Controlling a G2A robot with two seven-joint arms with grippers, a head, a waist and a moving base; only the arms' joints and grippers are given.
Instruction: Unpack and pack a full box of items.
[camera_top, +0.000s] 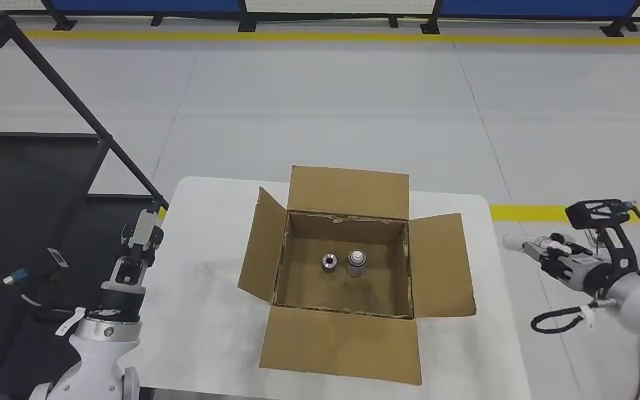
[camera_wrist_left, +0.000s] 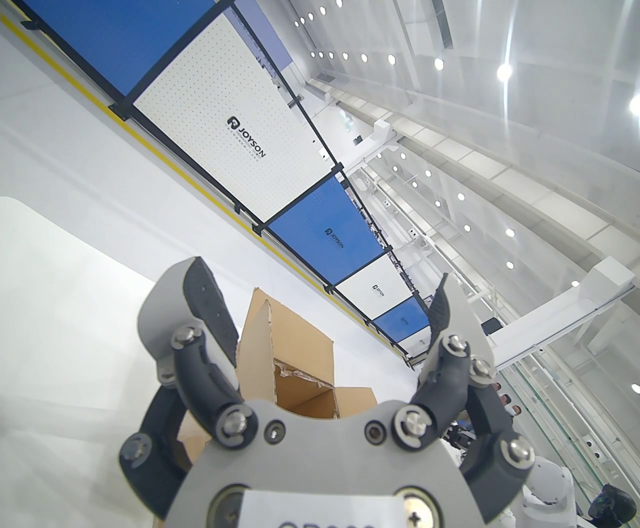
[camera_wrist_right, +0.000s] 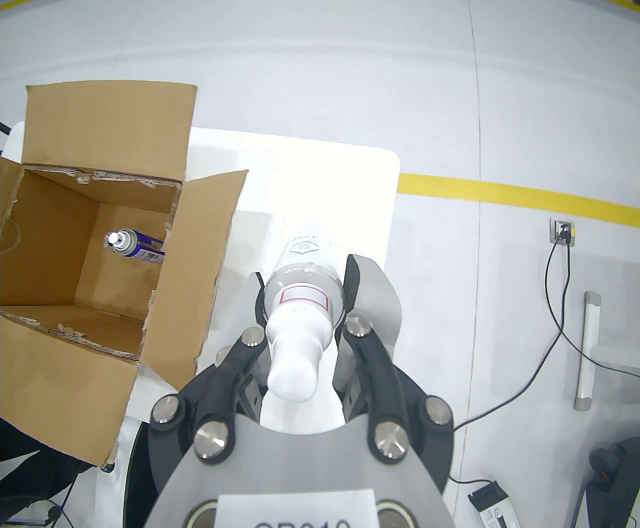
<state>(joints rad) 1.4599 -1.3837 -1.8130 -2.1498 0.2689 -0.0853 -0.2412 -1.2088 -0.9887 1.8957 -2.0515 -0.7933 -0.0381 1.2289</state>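
gripping a clear bottle (camera_wrist_right: 300, 300) between right gripper (camera_wrist_right: 306, 280) fingers, beside the right edge of the table (camera_top: 210, 290). left gripper (camera_wrist_left: 322, 287) spread wide, holding nothing, near left edge. unpacking likely partway: spray can (camera_top: 356, 262) and small can (camera_top: 327, 263) left in open box (camera_top: 340, 345) mid-table.

box (camera_top: 340, 350): matt brown cardboard, rough where torn
bottle (camera_wrist_right: 305, 295): clear glossy plastic, capped in white
can (camera_wrist_right: 136, 246): glossy, metal-looking
bench (camera_top: 215, 320): smooth white surface, slightly sheened
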